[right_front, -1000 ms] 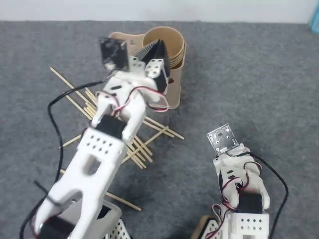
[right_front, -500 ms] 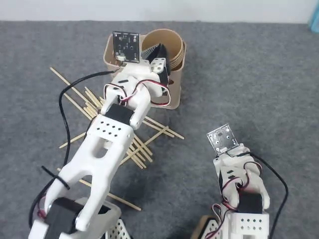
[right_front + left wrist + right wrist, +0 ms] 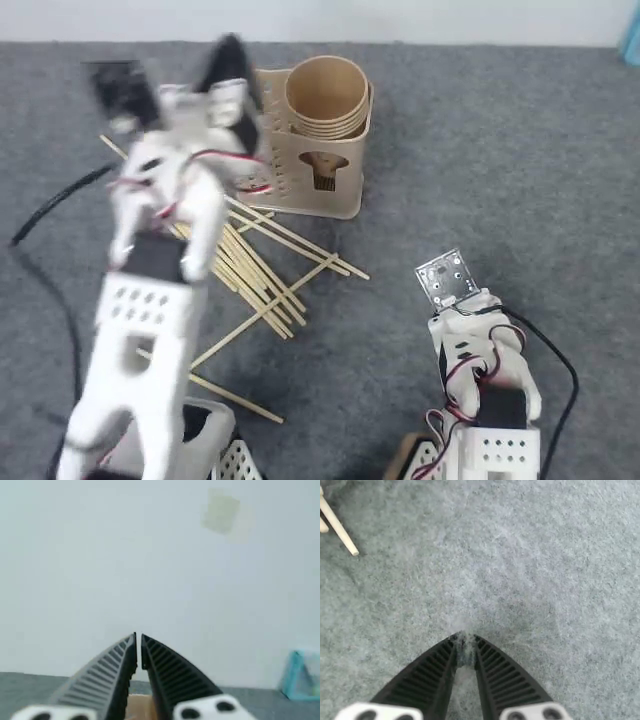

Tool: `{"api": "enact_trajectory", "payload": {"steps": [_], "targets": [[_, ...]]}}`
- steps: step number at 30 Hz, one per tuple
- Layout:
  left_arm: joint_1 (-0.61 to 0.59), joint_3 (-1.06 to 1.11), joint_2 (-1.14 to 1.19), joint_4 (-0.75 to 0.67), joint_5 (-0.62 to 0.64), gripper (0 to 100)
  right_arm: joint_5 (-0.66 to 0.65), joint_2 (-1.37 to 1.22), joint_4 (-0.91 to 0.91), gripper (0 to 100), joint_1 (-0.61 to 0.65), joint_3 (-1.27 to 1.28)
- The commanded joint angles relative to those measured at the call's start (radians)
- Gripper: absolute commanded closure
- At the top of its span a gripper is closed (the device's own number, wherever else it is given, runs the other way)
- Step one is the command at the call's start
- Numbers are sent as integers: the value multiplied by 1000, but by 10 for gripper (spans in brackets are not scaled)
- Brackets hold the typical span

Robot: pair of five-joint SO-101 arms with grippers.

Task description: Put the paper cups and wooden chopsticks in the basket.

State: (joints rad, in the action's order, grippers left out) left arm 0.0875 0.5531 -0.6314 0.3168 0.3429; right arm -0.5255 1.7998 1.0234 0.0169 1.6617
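The tan basket point(image 3: 310, 190) stands in the upper middle of the high view, on the grey mat point(image 3: 520, 150). A stack of paper cups point(image 3: 327, 85) sits inside the right part of the basket, open side up.

The wooden chopsticks point(image 3: 250, 265) lie in a messy pile on the mat, below and to the left of the basket. Many cross over each other. Some ends come close to the foot of the basket. One lone chopstick point(image 3: 235, 400) lies farther down, near the lower left.

The white left arm point(image 3: 150, 300) goes from the lower left up to the upper left. The left gripper point(image 3: 230, 48) looks blurry there, just left of the basket and up off the mat. In the left wrist view the left gripper point(image 3: 138, 637) has its two black fingers pressed together with nothing between them. It points at a pale wall point(image 3: 150, 555). A blue-green box point(image 3: 302, 675) sits by that wall.

The right arm point(image 3: 490, 380) is in the lower right of the high view, well apart from the basket. The right gripper point(image 3: 465, 639) has its fingers pressed together too, and it holds nothing. Its tips are down at the mat. A chopstick end point(image 3: 337, 527) lies on the mat, apart from it.
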Motion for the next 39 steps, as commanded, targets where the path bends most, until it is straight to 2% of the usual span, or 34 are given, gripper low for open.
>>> {"api": "enact_trajectory", "payload": {"steps": [1,5,8,14,18,22,31,39], "targets": [[-141,-42,-213,218,0,988,-12,13,-41,990,-8,20],[-272,-39,-342,453,0,988,-12,13,-36,989,-2,20],[-330,27,-417,539,2,988,-12,13,-35,989,-1,20],[-350,320,-580,557,-3,988,-12,12,-10,989,-2,20],[-344,522,-738,557,-6,988,-14,12,127,989,-10,20],[-342,673,-914,586,-68,988,-14,13,254,989,-10,20],[-313,808,-1163,783,-95,988,-20,13,300,989,-7,20],[-311,885,-1186,799,-95,988,-20,13,300,989,-5,20]]}}
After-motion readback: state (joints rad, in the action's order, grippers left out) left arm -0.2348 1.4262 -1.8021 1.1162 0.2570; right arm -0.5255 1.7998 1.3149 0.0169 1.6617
